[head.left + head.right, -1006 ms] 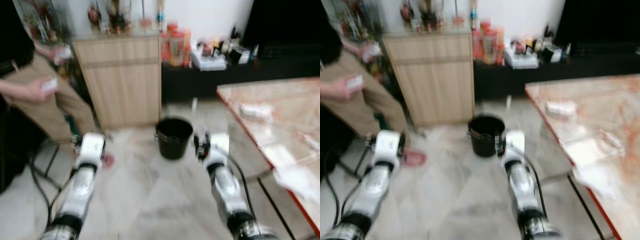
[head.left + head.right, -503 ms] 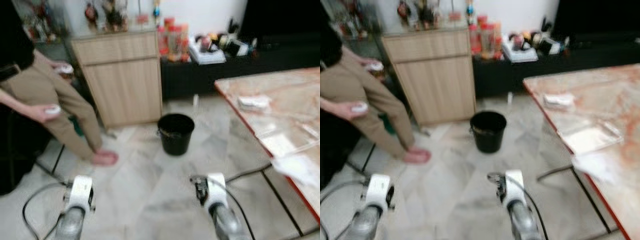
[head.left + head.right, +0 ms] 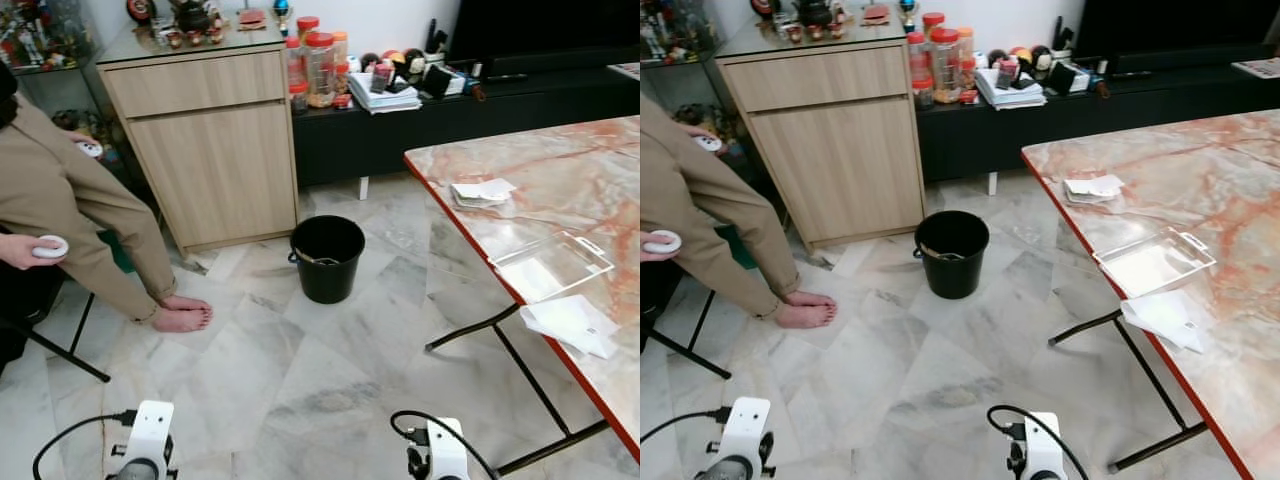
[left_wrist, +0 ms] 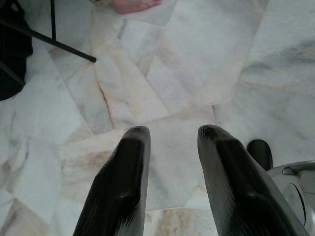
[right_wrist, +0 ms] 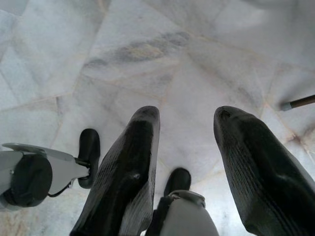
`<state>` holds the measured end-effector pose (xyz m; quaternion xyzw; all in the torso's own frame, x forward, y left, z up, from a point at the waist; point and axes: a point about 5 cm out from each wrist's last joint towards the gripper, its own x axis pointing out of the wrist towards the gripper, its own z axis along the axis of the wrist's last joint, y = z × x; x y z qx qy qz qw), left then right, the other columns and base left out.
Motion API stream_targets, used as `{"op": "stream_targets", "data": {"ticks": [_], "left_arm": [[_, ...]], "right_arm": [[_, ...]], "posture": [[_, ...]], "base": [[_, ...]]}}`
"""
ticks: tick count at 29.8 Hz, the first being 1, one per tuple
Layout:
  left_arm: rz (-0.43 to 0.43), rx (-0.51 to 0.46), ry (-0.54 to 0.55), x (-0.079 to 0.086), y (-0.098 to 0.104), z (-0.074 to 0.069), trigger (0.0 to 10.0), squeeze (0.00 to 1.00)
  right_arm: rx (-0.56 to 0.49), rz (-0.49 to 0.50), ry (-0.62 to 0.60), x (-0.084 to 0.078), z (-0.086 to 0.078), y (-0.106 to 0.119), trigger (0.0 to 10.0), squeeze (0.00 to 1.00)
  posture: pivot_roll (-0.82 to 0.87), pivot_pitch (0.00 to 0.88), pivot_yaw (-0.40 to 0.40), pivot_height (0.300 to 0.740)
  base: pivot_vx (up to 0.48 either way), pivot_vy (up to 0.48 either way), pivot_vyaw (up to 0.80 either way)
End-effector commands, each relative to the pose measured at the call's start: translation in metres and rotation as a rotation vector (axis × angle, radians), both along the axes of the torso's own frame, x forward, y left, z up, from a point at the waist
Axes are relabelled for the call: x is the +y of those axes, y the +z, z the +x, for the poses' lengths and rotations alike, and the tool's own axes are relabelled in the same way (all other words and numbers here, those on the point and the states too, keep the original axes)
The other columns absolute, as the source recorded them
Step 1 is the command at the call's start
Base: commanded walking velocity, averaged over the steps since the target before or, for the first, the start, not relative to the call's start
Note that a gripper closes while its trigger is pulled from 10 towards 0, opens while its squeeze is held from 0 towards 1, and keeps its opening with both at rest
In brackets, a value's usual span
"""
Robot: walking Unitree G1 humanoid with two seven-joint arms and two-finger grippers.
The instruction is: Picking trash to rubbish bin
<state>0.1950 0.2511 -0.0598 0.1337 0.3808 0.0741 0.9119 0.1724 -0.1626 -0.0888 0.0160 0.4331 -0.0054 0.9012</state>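
A black rubbish bin (image 3: pixel 327 258) stands open on the marble floor in front of a wooden cabinet. On the marble table (image 3: pixel 600 170) at the right lie a crumpled white paper (image 3: pixel 480 192), a clear plastic tray (image 3: pixel 552 265) and a flat white paper (image 3: pixel 572 325) near the red edge. Both arms hang low, their white wrists at the bottom edge of the eye views. My left gripper (image 4: pixel 170 135) is open over bare floor tiles. My right gripper (image 5: pixel 187 115) is also open above the floor, nothing between its fingers.
A person in beige trousers stands at the left, bare foot (image 3: pixel 185 318) on the floor, a hand holding a white controller (image 3: pixel 47 246). The wooden cabinet (image 3: pixel 205 150) and a low black bench (image 3: pixel 450 110) line the far wall. Black table legs (image 3: pixel 520 370) cross the floor at the right.
Both arms dropped from stretched out toward the bin down to the bottom edge of the view. The picture turned from blurred to sharp, and the camera shifted.
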Motion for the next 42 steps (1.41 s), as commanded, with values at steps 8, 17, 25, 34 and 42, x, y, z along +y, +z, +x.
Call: {"op": "stream_targets", "data": {"ticks": [8,17,25,34,42], "left_arm": [[0.029,-0.01,-0.007,0.0,0.005,0.01,10.0,0.0],[0.028,-0.052,-0.071,-0.009,0.018,0.036,10.0,0.0],[-0.011,-0.106,-0.156,-0.031,0.031,0.063,10.0,0.0],[-0.069,-0.166,-0.337,-0.077,0.043,0.087,10.0,0.0],[-0.068,-0.153,-0.428,-0.089,0.042,0.085,10.0,0.0]], "right_arm": [[-0.007,0.019,-0.084,-0.003,0.005,0.002,10.0,0.0],[-0.028,0.014,-0.123,-0.011,0.008,0.005,10.0,0.0],[-0.014,-0.043,-0.23,-0.037,0.0,0.004,10.0,0.0],[-0.025,-0.094,-0.347,-0.063,-0.001,0.008,10.0,0.0],[-0.031,-0.072,-0.329,-0.053,0.005,0.009,10.0,0.0]], "posture": [[0.17,0.0,0.043,0.74],[0.14,0.0,0.046,0.74],[0.14,0.0,0.039,0.74],[0.13,0.0,0.038,0.74],[0.15,0.0,0.042,0.74]], "base": [[0.0,0.0,0.0],[0.0,0.0,0.0],[0.0,0.0,0.0],[0.0,0.0,0.0],[0.0,0.0,0.0]]}}
